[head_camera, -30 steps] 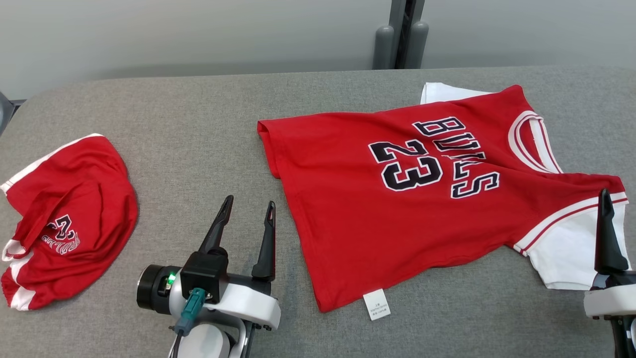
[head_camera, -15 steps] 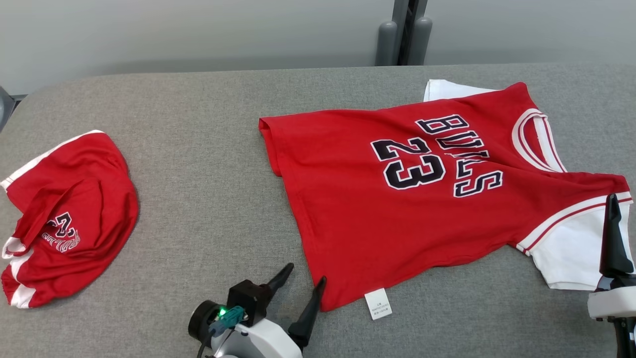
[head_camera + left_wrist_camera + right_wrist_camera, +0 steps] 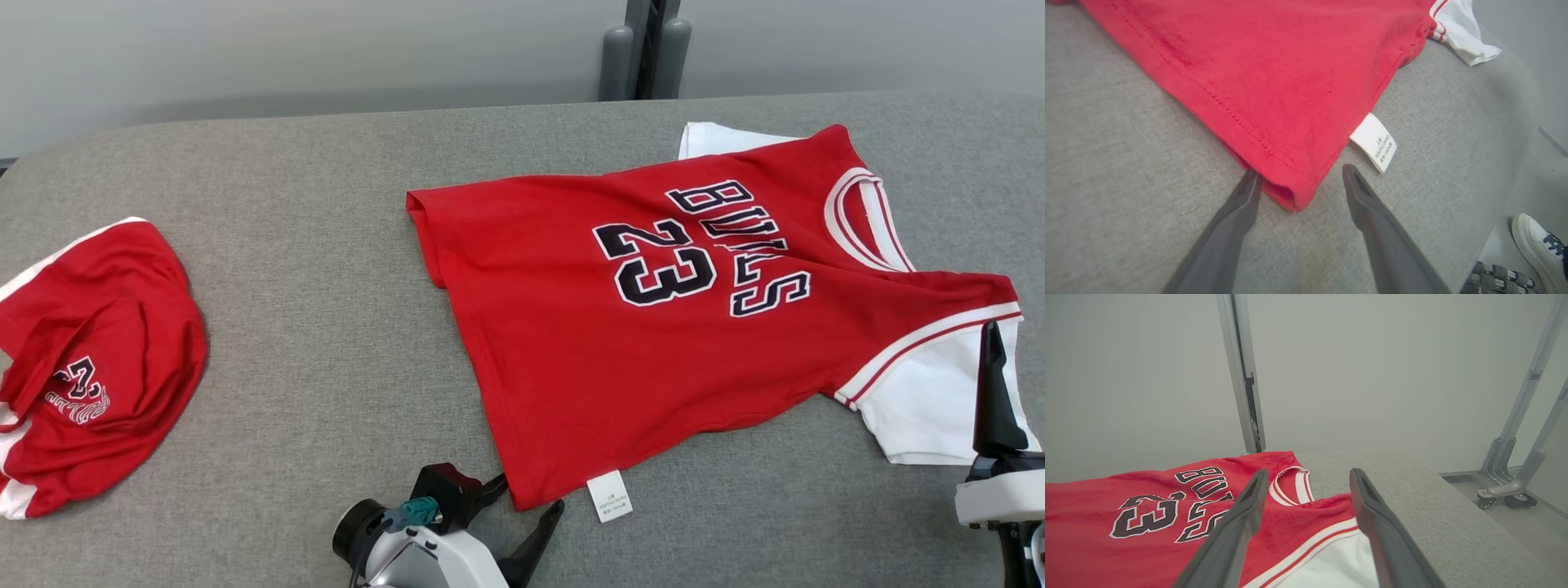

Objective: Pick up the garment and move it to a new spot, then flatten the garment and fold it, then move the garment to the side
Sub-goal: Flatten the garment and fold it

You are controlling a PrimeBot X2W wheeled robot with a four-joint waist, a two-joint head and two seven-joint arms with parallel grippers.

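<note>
Left tool (image 3: 1301, 171) spread around the near hem corner of the jersey (image 3: 571, 359); right tool (image 3: 1309, 473) spread over its white sleeve (image 3: 931, 408).

The red jersey lies mostly flat, print up, on the right half of the grey surface (image 3: 326, 245). Its hem corner sits inside the left tool's gap, just beside the care label (image 3: 609, 496). Neither tool pinches anything. The knit looks light, soft and limp: lifted by one point it would likely sag and bunch, so a pinch through both layers at this corner, paired with one at the near shoulder, seems best.
</note>
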